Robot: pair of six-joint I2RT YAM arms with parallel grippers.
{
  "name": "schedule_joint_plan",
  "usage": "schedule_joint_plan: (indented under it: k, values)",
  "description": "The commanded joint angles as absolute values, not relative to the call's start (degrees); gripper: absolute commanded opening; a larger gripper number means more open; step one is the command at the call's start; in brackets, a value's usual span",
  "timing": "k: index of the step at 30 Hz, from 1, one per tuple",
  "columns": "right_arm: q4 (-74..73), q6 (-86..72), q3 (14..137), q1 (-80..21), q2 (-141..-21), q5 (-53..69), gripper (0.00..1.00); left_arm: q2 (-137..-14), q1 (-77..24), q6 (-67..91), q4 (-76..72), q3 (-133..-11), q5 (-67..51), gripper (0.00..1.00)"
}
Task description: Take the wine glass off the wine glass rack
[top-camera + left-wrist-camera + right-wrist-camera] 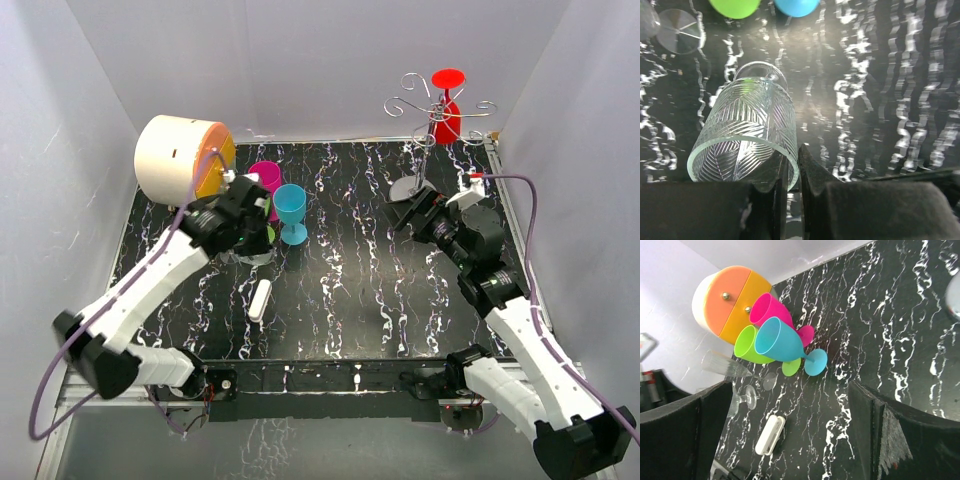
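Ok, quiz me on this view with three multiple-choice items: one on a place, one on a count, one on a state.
1. Where is the red glass?
A. lying flat
B. hanging on the rack
C. held in a gripper

2. How many coloured glasses sit by the drum?
A. one
B. two
C. three

3. How is the right gripper?
A. open and empty
B. shut on a glass
C. shut on nothing

Answers:
1 B: it hangs foot-up from the scroll arms at the top of the rack.
2 C: the right wrist view shows pink, green and blue together.
3 A: its jaws stand wide apart with nothing between them.
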State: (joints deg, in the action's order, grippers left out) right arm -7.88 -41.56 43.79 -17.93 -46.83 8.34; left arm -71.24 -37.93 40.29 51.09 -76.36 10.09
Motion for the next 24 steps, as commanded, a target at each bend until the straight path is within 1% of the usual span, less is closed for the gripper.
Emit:
schedule_joint_plan:
  k: [1,8,14,20,24]
  values:
    - [-10.8,-35.9,48.4,-17.8,-43.8,3.9,0.98,-80.2,-37.6,28.6,58.2,-82.6,18.0,0.0]
    - [-15.3,-32.2,49.4,-17.8,-40.5,0.0,0.98,-91.9,-35.3,24.1,57.4,-88.0,15.8,0.0]
    - [-16.5,-30.5,50.0,-17.8,-38.6,-1.7,0.98,-92.9,-28.8,22.6,51.3,-83.7,6.4,0.0]
    - [-16.5,-30.1,50.7,-17.8,-38.3,-2.0,0.98,-95.4,-27.0,21.6,48.6,-81.8,3.9,0.0]
    - [-16.6,-30.2,51.1,-17.8,-38.2,-1.9,0.98,-97.2,-26.6,21.2,48.2,-81.0,5.4,0.0]
